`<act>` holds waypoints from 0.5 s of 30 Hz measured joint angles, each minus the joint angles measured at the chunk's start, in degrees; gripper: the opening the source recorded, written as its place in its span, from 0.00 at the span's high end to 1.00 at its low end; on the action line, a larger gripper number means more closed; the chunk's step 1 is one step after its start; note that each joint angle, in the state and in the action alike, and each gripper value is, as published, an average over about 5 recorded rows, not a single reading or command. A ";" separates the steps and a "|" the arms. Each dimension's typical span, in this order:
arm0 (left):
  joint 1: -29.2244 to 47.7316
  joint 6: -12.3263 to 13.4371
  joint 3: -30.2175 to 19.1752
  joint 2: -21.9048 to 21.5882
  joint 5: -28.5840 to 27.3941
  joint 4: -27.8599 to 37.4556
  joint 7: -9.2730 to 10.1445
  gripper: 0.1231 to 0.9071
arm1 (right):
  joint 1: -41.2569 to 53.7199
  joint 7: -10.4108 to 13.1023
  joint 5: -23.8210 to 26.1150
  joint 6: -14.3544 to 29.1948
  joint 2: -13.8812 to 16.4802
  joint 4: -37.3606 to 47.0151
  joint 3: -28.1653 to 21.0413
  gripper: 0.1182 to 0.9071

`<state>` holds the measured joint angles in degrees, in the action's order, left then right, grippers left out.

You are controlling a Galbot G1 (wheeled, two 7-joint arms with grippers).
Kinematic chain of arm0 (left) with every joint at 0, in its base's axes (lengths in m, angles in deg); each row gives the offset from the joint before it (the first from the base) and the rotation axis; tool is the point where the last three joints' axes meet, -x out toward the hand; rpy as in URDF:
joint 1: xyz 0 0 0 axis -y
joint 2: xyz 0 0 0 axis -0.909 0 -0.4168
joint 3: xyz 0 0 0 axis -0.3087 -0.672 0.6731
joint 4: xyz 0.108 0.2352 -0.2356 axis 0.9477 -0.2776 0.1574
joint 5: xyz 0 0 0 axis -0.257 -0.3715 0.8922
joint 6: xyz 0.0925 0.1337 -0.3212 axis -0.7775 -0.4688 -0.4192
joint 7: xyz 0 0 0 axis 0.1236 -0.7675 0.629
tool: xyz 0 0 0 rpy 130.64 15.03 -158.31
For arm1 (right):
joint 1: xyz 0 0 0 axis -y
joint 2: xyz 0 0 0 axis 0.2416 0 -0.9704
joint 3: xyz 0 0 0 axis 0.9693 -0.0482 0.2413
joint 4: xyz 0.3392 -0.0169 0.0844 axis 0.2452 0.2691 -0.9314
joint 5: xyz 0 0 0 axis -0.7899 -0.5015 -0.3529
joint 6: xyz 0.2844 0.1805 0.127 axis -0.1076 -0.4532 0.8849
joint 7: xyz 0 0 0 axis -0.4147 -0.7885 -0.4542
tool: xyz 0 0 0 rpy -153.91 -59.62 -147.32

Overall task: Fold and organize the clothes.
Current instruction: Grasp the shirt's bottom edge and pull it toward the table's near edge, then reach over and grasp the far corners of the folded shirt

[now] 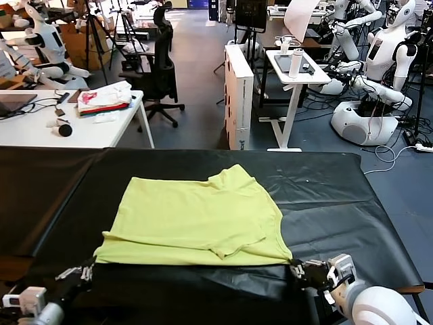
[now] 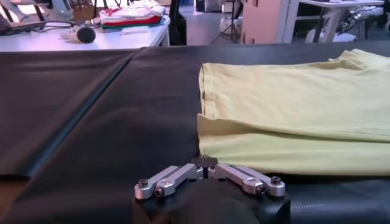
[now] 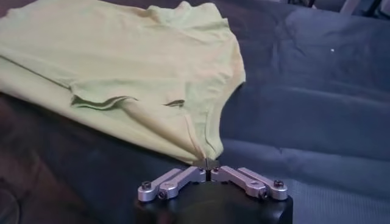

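Observation:
The lime yellow-green T-shirt (image 1: 196,220) lies folded on the black table cover (image 1: 338,196), with a sleeve folded over at its near right. My left gripper (image 1: 86,271) is at the shirt's near left corner. In the left wrist view its fingertips (image 2: 204,161) are closed together right at the hem corner of the T-shirt (image 2: 292,103). My right gripper (image 1: 295,269) is at the near right corner. In the right wrist view it (image 3: 207,164) is opening at the corner of the T-shirt (image 3: 128,55), whose cloth gathers into the tips.
A white table (image 1: 40,128) behind at the left holds a white, red and pink cloth pile (image 1: 103,100) and a laptop. An office chair (image 1: 159,64), a white desk (image 1: 294,74) and other robots (image 1: 375,81) stand beyond the table's far edge.

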<state>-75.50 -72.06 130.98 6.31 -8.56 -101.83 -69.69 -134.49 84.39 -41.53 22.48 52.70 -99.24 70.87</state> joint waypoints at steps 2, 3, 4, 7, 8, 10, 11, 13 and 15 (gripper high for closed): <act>-0.41 -0.48 0.40 -0.16 0.35 -0.51 0.19 0.32 | 0.34 -1.23 -0.20 0.78 -0.15 -0.03 0.75 0.03; -0.69 -0.67 0.69 -0.29 0.59 -0.81 0.23 0.25 | 0.74 -1.83 -0.31 1.31 -0.27 0.12 1.06 0.02; -0.93 -0.81 1.01 -0.42 0.84 -1.09 0.25 0.17 | 1.30 -2.36 -0.50 1.86 -0.41 0.37 1.28 0.01; -1.17 -0.86 1.89 -0.91 1.34 -1.83 0.15 0.03 | 4.00 -3.51 -1.41 3.48 -0.86 1.57 1.38 0.00; -0.99 -0.86 2.08 -1.10 1.57 -2.03 0.16 0.02 | 5.29 -4.02 -1.73 4.12 -1.12 2.22 1.16 0.00; -0.26 -1.02 2.25 -1.58 2.48 -2.30 0.40 0.00 | 8.45 -5.25 -2.14 5.43 -1.87 4.05 0.25 0.00; 0.27 -1.16 2.26 -1.81 3.06 -2.34 0.64 0.00 | 10.24 -5.95 -2.24 6.02 -2.39 5.23 -0.47 0.00; 1.78 -1.45 2.07 -2.36 4.11 -2.08 1.32 0.00 | 14.05 -6.96 -2.11 6.83 -3.56 7.87 -2.31 0.00; 4.22 -1.45 1.59 -3.00 4.33 -1.32 1.82 0.00 | 18.28 -7.20 -1.87 6.83 -4.92 10.72 -4.72 0.00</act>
<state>-71.28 -73.51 132.57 3.31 -4.22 -103.15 -67.86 -116.21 77.19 -43.40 29.31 47.78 -88.53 66.16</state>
